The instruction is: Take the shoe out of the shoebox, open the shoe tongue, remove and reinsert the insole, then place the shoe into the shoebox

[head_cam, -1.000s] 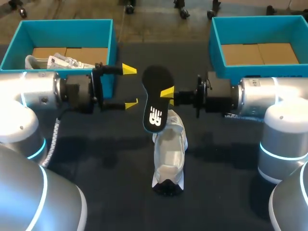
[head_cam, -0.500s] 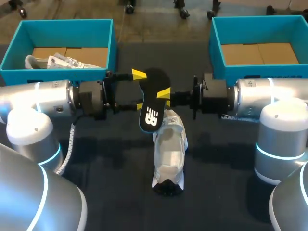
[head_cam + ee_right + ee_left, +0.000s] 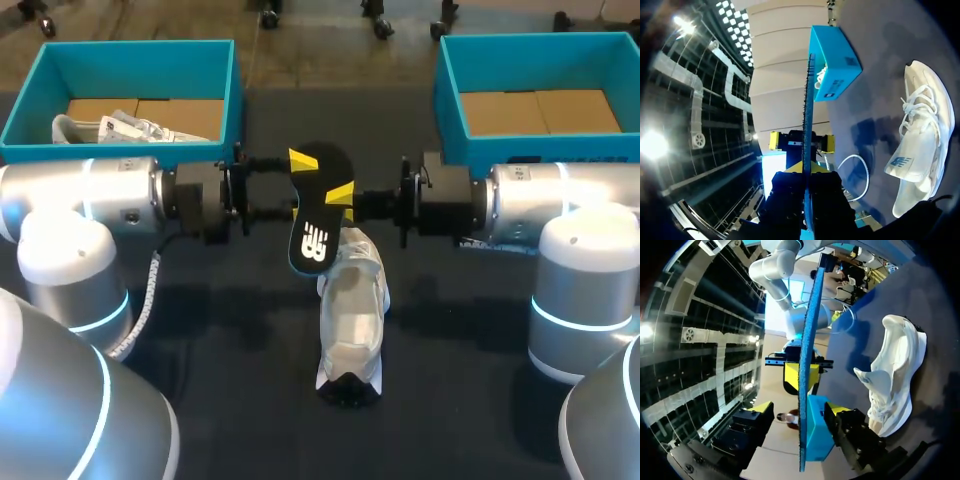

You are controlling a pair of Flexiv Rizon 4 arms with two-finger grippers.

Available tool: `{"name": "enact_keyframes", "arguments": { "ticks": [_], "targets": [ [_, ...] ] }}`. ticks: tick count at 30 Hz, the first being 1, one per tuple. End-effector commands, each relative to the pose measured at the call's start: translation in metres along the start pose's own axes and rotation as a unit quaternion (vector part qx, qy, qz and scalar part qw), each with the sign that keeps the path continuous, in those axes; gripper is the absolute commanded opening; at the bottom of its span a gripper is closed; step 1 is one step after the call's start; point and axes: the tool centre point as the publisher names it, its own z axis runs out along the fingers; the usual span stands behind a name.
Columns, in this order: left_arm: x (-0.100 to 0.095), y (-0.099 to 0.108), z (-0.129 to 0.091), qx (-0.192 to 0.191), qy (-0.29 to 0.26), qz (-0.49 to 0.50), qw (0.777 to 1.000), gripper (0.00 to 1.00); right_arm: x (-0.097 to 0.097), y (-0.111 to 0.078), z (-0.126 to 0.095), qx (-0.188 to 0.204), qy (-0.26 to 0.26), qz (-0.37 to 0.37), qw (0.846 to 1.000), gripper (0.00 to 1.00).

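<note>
A black insole (image 3: 318, 205) is held flat in the air above the toe of the white shoe (image 3: 351, 310), which lies on the dark table with its heel toward me. My right gripper (image 3: 343, 195) is shut on the insole from the right. In the right wrist view its fingers (image 3: 790, 192) press on the insole (image 3: 807, 115), seen edge-on. My left gripper (image 3: 298, 185) straddles the insole from the left. Its yellow tips (image 3: 760, 407) stand on either side of the blue-edged insole (image 3: 807, 350), with gaps on both sides, so it is open. The shoe (image 3: 895, 375) lies beside it.
A teal shoebox (image 3: 215, 60) at the back left holds a second white shoe (image 3: 120, 128) on cardboard. Another teal shoebox (image 3: 450, 70) stands at the back right with only a cardboard floor showing. A cable (image 3: 140, 300) hangs from my left arm.
My left arm has moved right, bringing its fingers around the insole, and they have narrowed. My right gripper has kept hold of the insole, which has shifted slightly left.
</note>
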Motion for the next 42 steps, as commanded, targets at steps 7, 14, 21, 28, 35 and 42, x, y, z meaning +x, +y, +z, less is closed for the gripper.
{"name": "enact_keyframes", "arguments": {
  "ticks": [7,14,21,28,35,42],
  "targets": [
    [-0.003,0.004,0.008,0.003,0.008,0.003,1.000,0.35,0.000,-0.001,0.002,-0.002,0.000,0.000,1.000,0.00],
    [0.000,0.004,0.012,0.004,0.017,0.004,1.000,0.25,0.000,-0.001,0.002,-0.002,0.000,0.000,1.000,0.00],
    [-0.002,0.003,0.014,0.002,0.017,0.013,1.000,0.03,0.000,-0.001,0.002,-0.002,0.000,0.000,1.000,0.00],
    [0.000,0.002,0.016,0.003,0.017,0.021,1.000,0.00,0.000,-0.001,0.002,-0.002,0.000,0.000,1.000,0.00],
    [0.002,-0.003,0.012,0.005,0.027,0.031,0.999,0.00,0.002,-0.006,-0.012,0.008,0.009,-0.041,0.999,1.00],
    [0.005,-0.020,-0.005,0.008,0.040,0.012,0.999,0.00,0.005,-0.012,-0.045,0.041,-0.028,-0.125,0.991,1.00]
  ]
}}
